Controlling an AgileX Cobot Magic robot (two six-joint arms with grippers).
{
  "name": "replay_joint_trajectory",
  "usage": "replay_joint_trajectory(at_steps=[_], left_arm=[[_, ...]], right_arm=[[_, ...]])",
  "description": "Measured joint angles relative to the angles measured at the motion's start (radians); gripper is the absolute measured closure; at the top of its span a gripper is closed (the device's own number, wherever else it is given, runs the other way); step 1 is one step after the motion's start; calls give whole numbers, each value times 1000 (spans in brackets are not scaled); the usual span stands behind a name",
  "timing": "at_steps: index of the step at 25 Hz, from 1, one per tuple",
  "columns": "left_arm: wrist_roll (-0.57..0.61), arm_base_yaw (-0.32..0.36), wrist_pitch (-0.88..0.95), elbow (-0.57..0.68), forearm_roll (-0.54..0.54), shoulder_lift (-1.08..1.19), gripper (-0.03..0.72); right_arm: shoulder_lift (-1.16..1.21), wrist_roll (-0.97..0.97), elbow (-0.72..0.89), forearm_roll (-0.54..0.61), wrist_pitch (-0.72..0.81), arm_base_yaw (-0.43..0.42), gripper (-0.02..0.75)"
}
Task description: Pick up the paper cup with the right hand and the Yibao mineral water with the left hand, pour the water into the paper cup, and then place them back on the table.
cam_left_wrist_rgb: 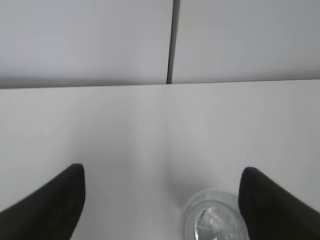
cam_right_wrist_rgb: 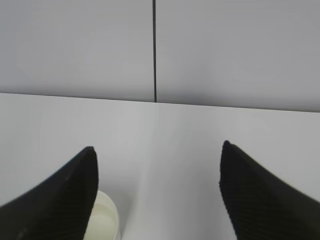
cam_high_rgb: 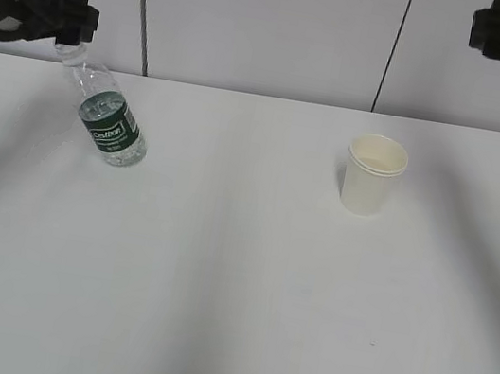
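Observation:
The Yibao mineral water (cam_high_rgb: pixel 111 128), a clear capless bottle with a dark green label, rests on the white table (cam_high_rgb: pixel 233 290) at the left and appears to lean left. My left gripper (cam_high_rgb: pixel 75 16) hovers just over its neck, open. In the left wrist view the bottle's mouth (cam_left_wrist_rgb: pixel 215 220) shows from above, close to the right finger (cam_left_wrist_rgb: pixel 272 207), with the left gripper (cam_left_wrist_rgb: pixel 161 170) wide apart. The paper cup (cam_high_rgb: pixel 374 174) stands upright right of centre. My right gripper (cam_high_rgb: pixel 494 34) hangs high above and right of it, open. The right wrist view shows the cup's rim (cam_right_wrist_rgb: pixel 105 220) beside the left finger, the right gripper (cam_right_wrist_rgb: pixel 158 146) holding nothing.
A grey panelled wall with dark vertical seams (cam_high_rgb: pixel 142 6) runs behind the table's far edge. Bare white tabletop lies between the bottle and the cup and across the whole front.

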Motion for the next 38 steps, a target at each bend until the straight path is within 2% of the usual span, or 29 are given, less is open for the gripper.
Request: replay_joint_trajectory(at_steps=[2, 5, 10, 16, 22, 30, 34, 38], left_arm=[[0, -5, 80, -55, -23, -4, 123], [0, -15, 37, -100, -76, -3, 126], [0, -66, -14, -130, -121, 41, 136], [0, -98, 35, -211, -123, 58, 139], [1, -98, 277, -412, -125, 73, 144], [72, -93, 627, -684, -167, 172, 146], [142, -59, 744, -758, -261, 177, 154], [190, -3, 849, -803, -314, 177, 167]], right_arm=[[0, 0, -73, 2, 89, 0, 150], [0, 0, -143, 2, 155, 0, 152], [2, 0, -192, 5, 177, 0, 152], [6, 0, -203, -15, 210, 0, 152], [58, 0, -237, -17, 296, 0, 152], [201, -56, -537, 11, 649, 0, 152], [239, -84, -645, 79, 760, 0, 153], [242, -104, -670, 104, 803, 0, 153]])
